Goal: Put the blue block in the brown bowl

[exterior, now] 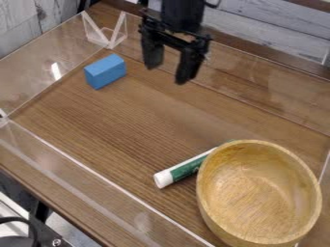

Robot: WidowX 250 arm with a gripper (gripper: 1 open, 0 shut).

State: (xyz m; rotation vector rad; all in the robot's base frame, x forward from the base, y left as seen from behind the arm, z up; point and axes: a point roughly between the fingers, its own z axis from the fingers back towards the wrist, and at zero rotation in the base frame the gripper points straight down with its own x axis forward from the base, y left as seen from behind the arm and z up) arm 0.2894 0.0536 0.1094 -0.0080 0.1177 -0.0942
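The small bright blue block (106,70) is lying near the desk's left edge. The round light-brown bowl (260,193) is standing upright near its lower-right corner.

Arm, top centre of my frame: matte black (184,12), as far as I can make out from here
Tool: black like the arm, with two separate dark fingers (152,50) that I see as chunky, angular blocks
Upper part of the tool: wider than each finger, with an uneven, knobbly outline
Small details: screws and markings too blurred for me to read
Lower left corner of my view: black, curved cable-like lines (29,224); I can't tell whether they belong to my rig
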